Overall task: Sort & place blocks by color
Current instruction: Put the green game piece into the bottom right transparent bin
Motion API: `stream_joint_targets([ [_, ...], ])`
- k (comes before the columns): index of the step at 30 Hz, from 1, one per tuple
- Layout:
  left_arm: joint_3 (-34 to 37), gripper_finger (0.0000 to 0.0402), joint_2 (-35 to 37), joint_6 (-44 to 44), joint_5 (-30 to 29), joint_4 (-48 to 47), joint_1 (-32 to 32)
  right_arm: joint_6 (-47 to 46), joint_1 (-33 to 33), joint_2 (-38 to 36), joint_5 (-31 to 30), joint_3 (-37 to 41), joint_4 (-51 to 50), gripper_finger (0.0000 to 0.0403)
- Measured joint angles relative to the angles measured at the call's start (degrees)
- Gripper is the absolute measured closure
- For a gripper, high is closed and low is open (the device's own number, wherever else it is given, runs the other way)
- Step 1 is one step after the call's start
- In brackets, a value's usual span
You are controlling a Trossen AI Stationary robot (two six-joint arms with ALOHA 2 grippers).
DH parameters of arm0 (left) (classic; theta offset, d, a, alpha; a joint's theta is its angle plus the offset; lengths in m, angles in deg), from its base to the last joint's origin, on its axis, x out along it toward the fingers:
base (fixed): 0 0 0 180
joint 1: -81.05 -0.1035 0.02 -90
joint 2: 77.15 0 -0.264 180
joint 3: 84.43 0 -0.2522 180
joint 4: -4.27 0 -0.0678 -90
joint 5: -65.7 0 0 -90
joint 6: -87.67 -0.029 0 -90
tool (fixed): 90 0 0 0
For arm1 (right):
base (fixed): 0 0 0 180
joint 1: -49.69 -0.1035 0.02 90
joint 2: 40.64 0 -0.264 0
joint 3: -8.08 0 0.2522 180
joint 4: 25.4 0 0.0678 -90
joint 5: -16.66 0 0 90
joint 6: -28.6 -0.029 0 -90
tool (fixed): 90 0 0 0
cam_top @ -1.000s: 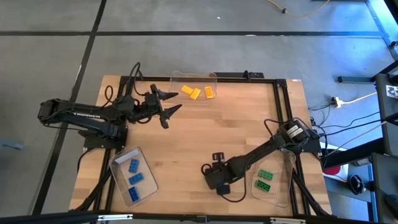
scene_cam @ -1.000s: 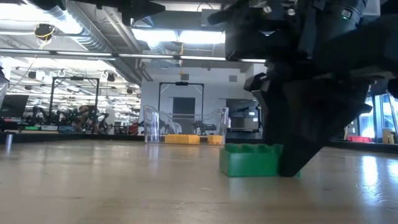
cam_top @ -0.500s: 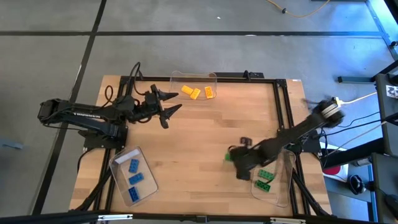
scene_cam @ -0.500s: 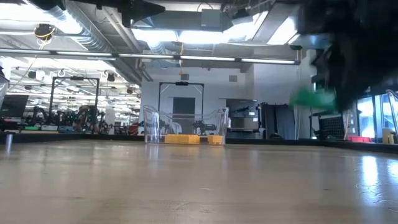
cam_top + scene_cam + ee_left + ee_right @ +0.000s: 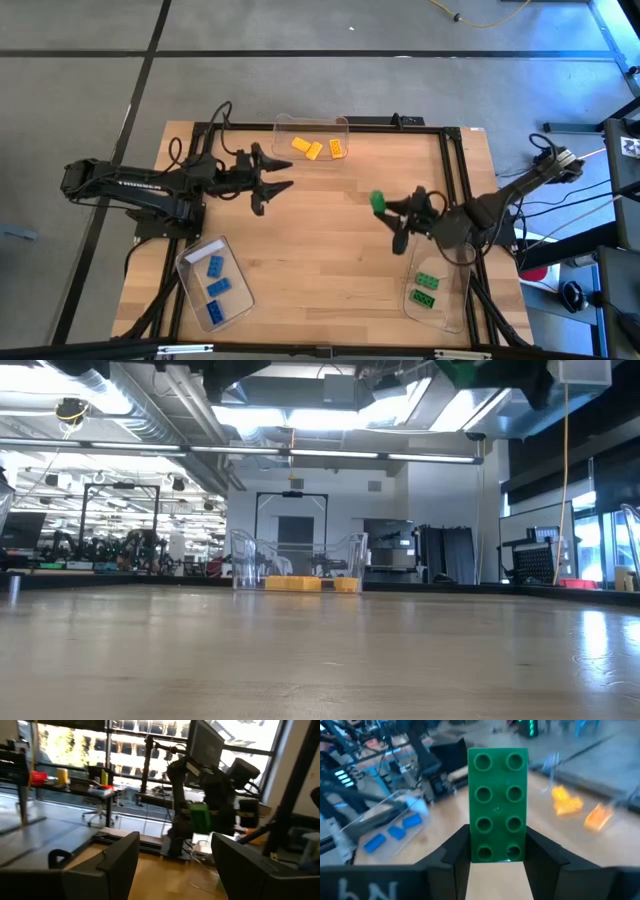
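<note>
Butcher-block planks covered the table (image 5: 320, 240), which stood on a grey floor. At the near edge sat two clear trays: the near-left tray (image 5: 190, 262) held three blue blocks (image 5: 216, 288), and the near-right tray (image 5: 455, 310) held two green blocks (image 5: 426, 289), so one green place seemed unfilled. Just beyond that tray, the right gripper (image 5: 392, 214) hung above the wood, its fingers pinching the third green block (image 5: 378, 202) by its long sides, studs showing, lifted up and away from the green tray. Farther off on the left, the left gripper (image 5: 278, 170) waited with its fingers spread and nothing between them. Against the far edge, a third tray (image 5: 285, 122) held three yellow-orange blocks (image 5: 318, 148), apparently already sorted.
</note>
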Motion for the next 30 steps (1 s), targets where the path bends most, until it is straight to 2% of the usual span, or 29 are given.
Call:
stream_joint_targets([
  [4,-0.02,0.0162,0.0,2.66,2.93,-2.56,0.02,7.52,5.18,0.16,2.6,0.0,4.67,0.026],
  [11,-0.02,0.0162,-0.01,8.46,8.22,-5.12,0.02,15.11,16.94,2.08,22.58,0.0,13.48,0.026],
  [17,-0.02,0.0162,0.0,9.74,8.16,-5.05,0.02,16.25,24.49,2.34,36.37,-0.02,17.38,0.026],
  [25,-0.02,0.0163,0.0,8.23,3.86,-5.2,0.04,21.31,28.39,2.56,43.0,-0.04,17.35,0.026],
  [30,-0.02,0.0163,0.0,8.14,3.56,-5.21,0.03,22.21,30.86,2.56,49.02,-0.07,18.72,0.026],
])
